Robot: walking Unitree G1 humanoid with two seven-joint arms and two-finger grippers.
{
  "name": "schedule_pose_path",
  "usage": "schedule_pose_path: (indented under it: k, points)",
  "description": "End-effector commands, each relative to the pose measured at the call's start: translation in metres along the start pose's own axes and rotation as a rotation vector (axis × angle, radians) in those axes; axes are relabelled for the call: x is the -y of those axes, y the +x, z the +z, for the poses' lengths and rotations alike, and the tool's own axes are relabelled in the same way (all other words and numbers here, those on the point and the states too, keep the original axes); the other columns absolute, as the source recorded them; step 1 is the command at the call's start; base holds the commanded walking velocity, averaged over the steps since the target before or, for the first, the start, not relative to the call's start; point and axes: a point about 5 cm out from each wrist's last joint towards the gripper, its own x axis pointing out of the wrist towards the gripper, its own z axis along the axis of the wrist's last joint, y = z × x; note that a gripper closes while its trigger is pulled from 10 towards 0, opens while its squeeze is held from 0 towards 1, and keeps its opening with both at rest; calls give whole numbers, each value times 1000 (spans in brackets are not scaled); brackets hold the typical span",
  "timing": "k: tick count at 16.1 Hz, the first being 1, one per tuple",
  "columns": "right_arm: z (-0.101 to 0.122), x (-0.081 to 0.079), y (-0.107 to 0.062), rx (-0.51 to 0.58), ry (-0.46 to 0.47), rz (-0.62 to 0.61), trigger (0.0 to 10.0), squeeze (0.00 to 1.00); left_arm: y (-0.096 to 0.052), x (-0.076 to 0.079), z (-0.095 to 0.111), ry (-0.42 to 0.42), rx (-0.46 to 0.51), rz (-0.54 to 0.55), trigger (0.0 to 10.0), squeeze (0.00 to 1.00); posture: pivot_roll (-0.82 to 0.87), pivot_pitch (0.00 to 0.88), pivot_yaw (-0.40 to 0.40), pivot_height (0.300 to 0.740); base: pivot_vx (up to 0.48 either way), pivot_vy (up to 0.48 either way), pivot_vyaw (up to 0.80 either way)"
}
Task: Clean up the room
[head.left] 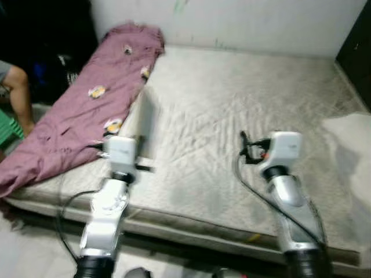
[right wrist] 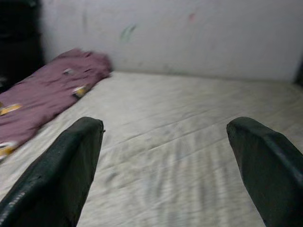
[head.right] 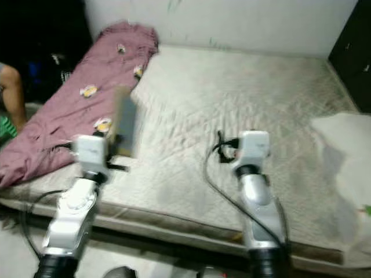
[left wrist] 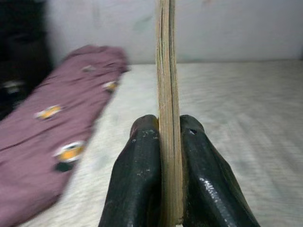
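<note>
The left gripper (left wrist: 168,142) squeezes a thin book above the mattress (head.left: 243,116) — picked up, not put away. The right gripper (right wrist: 165,156) is wide apart — empty. The purple blanket (head.left: 87,110) lies rumpled.

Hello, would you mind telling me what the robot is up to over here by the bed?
The robot stands at the edge of a bare mattress. Its left gripper is shut on a thin book, held upright on edge above the mattress, beside a maroon sheet that lies along the mattress's left side. The right gripper is open and holds nothing, over the middle of the mattress. A person's leg shows at the far left.
</note>
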Motion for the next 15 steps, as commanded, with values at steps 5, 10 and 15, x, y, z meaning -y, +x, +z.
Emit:
schedule_pose_path:
  k: [5, 10, 15]
  points:
    - [2, -7, 2, 8, 8, 24, 10000, 0, 2, -11, 10, 21, 51, 40, 10000, 0, -109, 0, 14, 740, 0, -340, 0]
    - [2, -7, 2, 6, 7, 25, 10000, 0, 2, -10, 11, 7, 59, 39, 10000, 0, -111, 0, 12, 740, 0, -267, 0]
    - [2, -5, 1, 2, 5, 23, 10000, 0, 0, -8, 14, -18, 93, 3, 10000, 0, -113, 0, 9, 740, 0, 0, 0]
